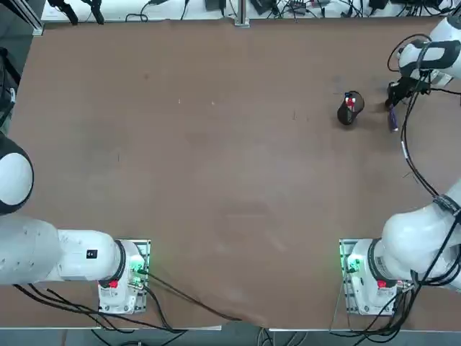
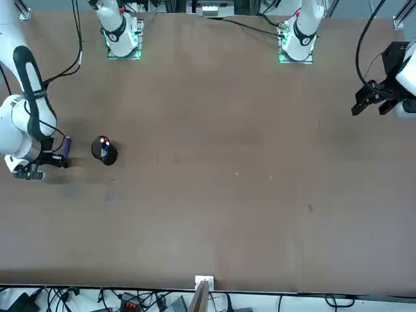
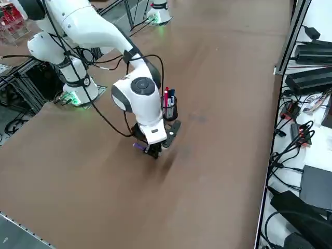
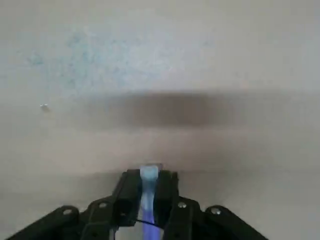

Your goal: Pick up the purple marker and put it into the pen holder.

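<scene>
Clearance matters now: the right claw [image 4: 148,200] is pinching the thin blue-purple marker [image 4: 148,182], needing lift above the small black cylindrical pen holder's [image 1: 347,113] rim.

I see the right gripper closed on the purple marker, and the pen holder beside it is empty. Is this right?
Not quite: the right gripper does grip the purple marker, but the pen holder is not empty. The right side view shows a red and a blue pen standing in it.

Overhead, front and right side views share the bench [image 1: 216,180]; the wrist camera sits close above the right gripper [image 4: 148,186].
</scene>
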Available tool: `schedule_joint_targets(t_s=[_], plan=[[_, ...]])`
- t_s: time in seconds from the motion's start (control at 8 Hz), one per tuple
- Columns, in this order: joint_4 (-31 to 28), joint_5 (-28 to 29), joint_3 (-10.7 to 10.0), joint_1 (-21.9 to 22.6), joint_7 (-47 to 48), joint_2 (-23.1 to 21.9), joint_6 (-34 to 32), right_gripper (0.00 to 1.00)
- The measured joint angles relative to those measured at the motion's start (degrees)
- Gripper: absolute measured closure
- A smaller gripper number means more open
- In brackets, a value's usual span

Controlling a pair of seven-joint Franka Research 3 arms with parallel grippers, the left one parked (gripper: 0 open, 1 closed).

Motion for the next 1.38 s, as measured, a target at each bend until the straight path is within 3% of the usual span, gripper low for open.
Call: schedule_joint_targets(t_s=[0.38,0.75,1.38], plan=[[8.5,0.3,1.0,2.3,4.4,-8.2,-18.2,0.82],[10.7,-2.3,1.1,7.7,20.3,-14.6,-22.2,0.82],[10.4,-28.5,1.4,23.8,69.3,-15.6,-31.2,0.82]])
